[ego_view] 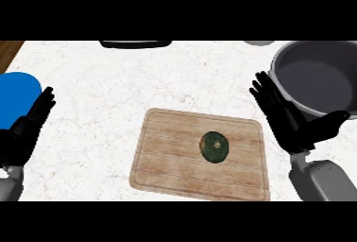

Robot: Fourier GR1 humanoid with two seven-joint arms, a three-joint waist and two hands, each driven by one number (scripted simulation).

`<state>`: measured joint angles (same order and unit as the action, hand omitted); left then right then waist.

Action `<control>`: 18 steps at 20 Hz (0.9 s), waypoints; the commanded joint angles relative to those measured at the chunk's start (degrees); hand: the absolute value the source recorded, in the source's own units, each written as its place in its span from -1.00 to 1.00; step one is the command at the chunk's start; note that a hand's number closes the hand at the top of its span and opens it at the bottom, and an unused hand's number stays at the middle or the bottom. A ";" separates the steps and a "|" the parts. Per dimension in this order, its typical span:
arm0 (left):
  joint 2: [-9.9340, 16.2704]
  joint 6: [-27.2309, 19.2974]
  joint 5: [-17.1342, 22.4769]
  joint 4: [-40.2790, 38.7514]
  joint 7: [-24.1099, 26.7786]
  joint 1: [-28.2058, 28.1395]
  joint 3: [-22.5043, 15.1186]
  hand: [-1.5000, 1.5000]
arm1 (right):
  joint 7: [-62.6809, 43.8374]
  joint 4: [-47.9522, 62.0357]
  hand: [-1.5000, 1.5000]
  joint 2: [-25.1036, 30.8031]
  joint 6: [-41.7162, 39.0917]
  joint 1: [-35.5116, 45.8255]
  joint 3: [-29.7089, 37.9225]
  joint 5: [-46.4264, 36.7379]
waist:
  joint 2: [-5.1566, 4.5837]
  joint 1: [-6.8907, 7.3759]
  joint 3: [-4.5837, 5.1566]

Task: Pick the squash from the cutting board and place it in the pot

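Note:
A dark green round squash (215,147) lies on the wooden cutting board (171,160), right of the board's middle. The grey pot (282,61) stands at the upper right, partly cut off by the view's edge, and nothing shows inside it. My right hand (291,125) is open with straight fingers pointing up, just right of the board and overlapping the pot's lower left rim. Its thumb reaches out toward the right. My left hand (24,130) is open at the left edge, fingers up, resting.
A blue object (15,97) sits at the far left behind my left hand. A black item (134,44) and a grey one (259,43) show at the counter's far edge. A wooden strip (8,49) marks the top left corner. White marble counter (105,90) surrounds the board.

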<state>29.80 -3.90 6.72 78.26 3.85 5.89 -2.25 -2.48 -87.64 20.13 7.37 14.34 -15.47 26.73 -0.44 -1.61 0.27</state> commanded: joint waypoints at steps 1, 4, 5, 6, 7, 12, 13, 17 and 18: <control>-5.63 -2.95 -1.31 -0.25 2.22 -0.27 -1.63 0.00 | 5.27 -5.83 1.00 3.60 -3.55 -3.18 3.30 -0.55 | 0.58 0.74 -0.26; -8.93 -4.58 2.60 2.68 3.04 -0.35 -0.04 0.00 | 19.80 -12.41 1.00 5.77 -6.43 2.96 7.91 -3.69 | 1.69 -0.61 -0.37; -9.95 -4.91 3.96 3.90 3.15 -0.87 0.55 0.00 | 23.91 -14.18 1.00 7.27 -7.97 4.64 10.15 -4.22 | 2.31 -0.27 -0.51; -10.97 -5.70 4.77 4.36 3.97 0.14 1.38 0.00 | 27.58 -17.01 1.00 7.61 -8.04 6.51 11.73 -5.11 | 2.81 -0.90 -0.51; -12.54 -5.78 5.28 3.30 3.41 -1.51 0.58 0.00 | 19.97 -7.44 1.00 18.15 1.13 1.51 14.46 -18.92 | 1.94 -4.28 0.58; -17.91 -9.09 3.47 8.15 5.59 -4.52 -3.01 0.00 | 45.98 -11.86 -1.00 3.16 4.60 -16.03 13.46 -17.80 | 0.90 -0.22 -0.48; -20.04 -9.75 2.60 7.93 6.18 -3.66 -4.93 0.00 | 47.51 -14.53 -1.00 1.62 5.09 -15.47 10.87 -19.39 | 0.86 -0.06 -0.39; -20.36 -10.74 1.28 9.90 4.81 -4.96 -5.92 0.00 | 60.35 -19.47 -1.00 0.36 2.89 -28.00 10.21 -20.88 | 0.77 0.23 -0.33; -18.67 -10.60 1.77 15.06 2.40 -6.73 -5.20 0.00 | 59.04 -21.52 -1.00 2.01 2.30 -29.77 10.46 -21.89 | 0.79 0.89 -0.31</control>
<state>11.35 -13.73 8.87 88.26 8.09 1.42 -6.77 49.16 -103.73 22.21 10.74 -6.77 -4.21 7.55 0.44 -1.55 -0.09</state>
